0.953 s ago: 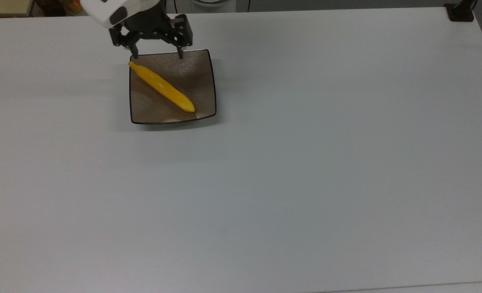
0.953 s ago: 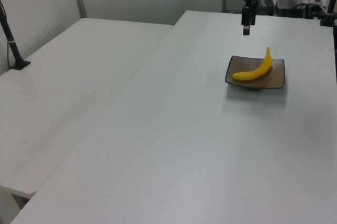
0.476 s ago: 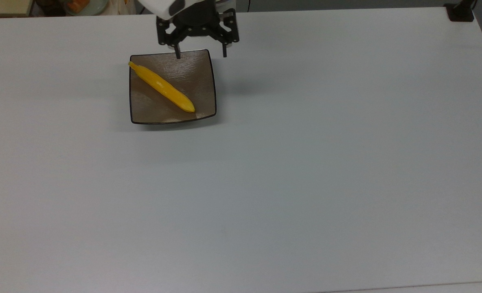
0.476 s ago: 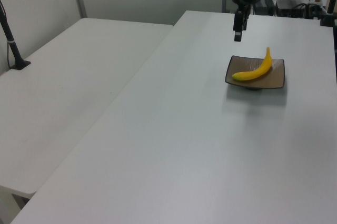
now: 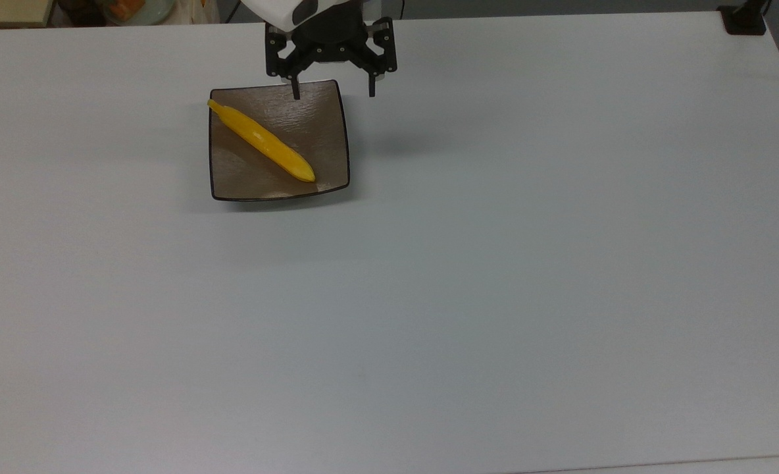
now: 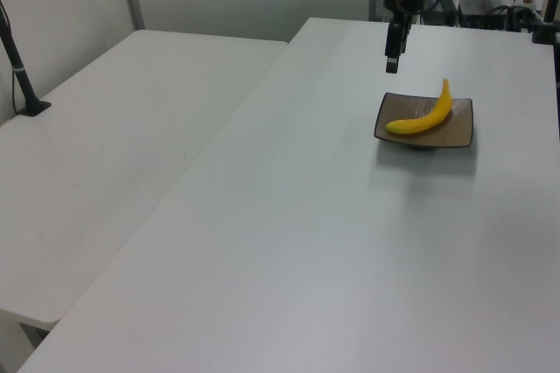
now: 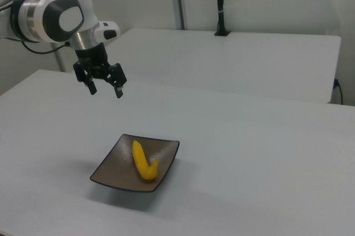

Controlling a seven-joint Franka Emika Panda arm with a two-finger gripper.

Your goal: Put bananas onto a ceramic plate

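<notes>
On the plate lies the banana, and the hand hangs above the plate's edge, open and empty. If it dips, a finger could tip the plate and roll the banana onto the tabletop.

Even, diffuse overhead light; white table bright, no hard glare. Soft shadow on table just below-right of gripper in the top view. Plate under gripper shows faint sheen, thin shadow along its near edge. Slight softness, mild colour noise throughout.
</notes>
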